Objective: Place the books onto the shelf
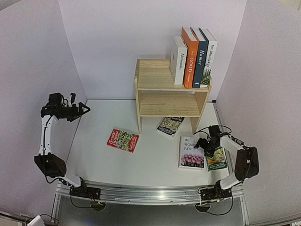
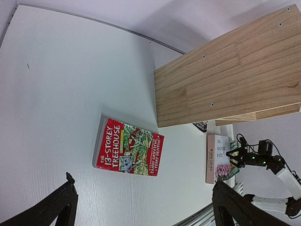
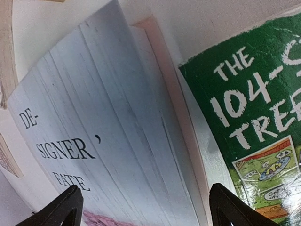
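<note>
The right tool (image 3: pixel 143 209) hangs low over the surface (image 1: pixel 150 160) with its fingers apart and nothing between them. Directly beneath it lies the page edge of the white book (image 3: pixel 94 141). The green book (image 3: pixel 254 132) lies just beside that edge, separated by a narrow gap. Beyond the tool, a patterned book (image 1: pixel 170 125) lies at the foot of the shelf (image 1: pixel 164 89). A row of four books (image 1: pixel 193 56) stands upright on the top tier.

The step in hand appears to be the pickup of the white book.

1. Lower one finger into the gap and keep the other over the cover.
2. Confirm that the green book is outside the grip before closing.
3. Grip deep on the page block, since a paperback held by its edge is likely to sag or fan open.
4. Turn the book upright before approaching the shelf.

The left tool (image 1: pixel 81 110) is raised well away, with its fingers apart and empty. The red book (image 2: pixel 128 153) is the one nearest to it.
</note>
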`<state>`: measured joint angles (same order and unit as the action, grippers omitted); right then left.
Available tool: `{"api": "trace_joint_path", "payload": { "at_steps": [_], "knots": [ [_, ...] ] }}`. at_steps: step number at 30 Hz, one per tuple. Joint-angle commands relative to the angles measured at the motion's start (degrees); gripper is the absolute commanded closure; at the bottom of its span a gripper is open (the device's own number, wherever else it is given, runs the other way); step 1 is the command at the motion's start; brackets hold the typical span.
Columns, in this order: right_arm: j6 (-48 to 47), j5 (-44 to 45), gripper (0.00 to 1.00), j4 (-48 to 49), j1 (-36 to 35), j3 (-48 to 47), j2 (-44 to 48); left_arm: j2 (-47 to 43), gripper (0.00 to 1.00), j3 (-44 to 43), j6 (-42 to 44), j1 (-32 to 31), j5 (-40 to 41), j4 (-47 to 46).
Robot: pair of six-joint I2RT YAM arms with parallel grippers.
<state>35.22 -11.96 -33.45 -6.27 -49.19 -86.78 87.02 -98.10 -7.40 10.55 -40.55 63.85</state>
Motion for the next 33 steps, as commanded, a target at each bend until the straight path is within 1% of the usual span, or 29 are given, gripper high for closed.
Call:
{"api": "trace_joint_path", "payload": {
  "at_steps": [1,4,7,8,12,15,17,19,20,24,27,30,33],
  "knots": [
    [-3.5,3.1,0.09,-4.6,0.0,-4.5,0.2,-1.4,0.0,0.0,0.4,-0.2,-1.5,-2.1],
    [-3.8,1.1,0.07,-3.2,0.0,-4.4,-0.8,-1.3,0.0,0.2,0.4,-0.2,-1.6,-2.1],
    [-3.8,-3.8,0.11,-0.4,0.0,-3.2,-3.9,-1.3,0.0,-0.1,0.4,-0.2,-1.5,-2.1],
    [-3.8,-4.9,0.13,0.5,0.0,-2.8,-4.7,-1.3,0.0,-0.2,0.4,-0.2,-1.4,-2.0],
    [-4.2,-9.1,0.32,2.5,0.0,-2.6,-6.4,-1.4,0.0,0.1,0.9,-0.3,-1.2,-1.9],
    [-6.0,-14.6,0.52,2.5,0.0,-3.3,-7.8,-1.2,0.01,0.5,0.9,-0.3,-1.3,-2.0],
    [-6.9,-17.8,0.72,3.0,-0.2,-2.7,-8.8,-1.2,0.01,0.8,1.0,-0.3,-1.4,-2.2],
    [-7.2,-19.6,0.96,4.1,-0.9,-1.5,-8.8,-1.2,0.01,1.2,1.1,-0.3,-1.4,-2.4],
    [-7.2,-20.2,1.0,4.5,-1.7,-1.1,-8.7,-1.2,0.01,1.8,1.2,-0.3,-1.4,-2.3],
    [-7.1,-21.5,1.0,7.1,-6.6,0.4,-7.6,-1.2,0.03,5.3,1.4,-0.8,-2.6,-2.8],
    [-7.2,-20.4,1.0,9.2,-12.7,-0.1,-5.8,-1.2,0.03,7.8,3.1,-2.7,-3.0,-3.0],
    [-7.1,-18.1,1.0,13.3,-20.3,-1.3,-2.9,-1.6,0.03,10.0,7.1,-7.7,-1.6,-3.0],
    [-7.6,-14.2,1.0,16.4,-26.3,-2.6,-1.1,-1.1,0.01,12.7,13.0,-16.9,0.9,-2.6]
  ]
}}
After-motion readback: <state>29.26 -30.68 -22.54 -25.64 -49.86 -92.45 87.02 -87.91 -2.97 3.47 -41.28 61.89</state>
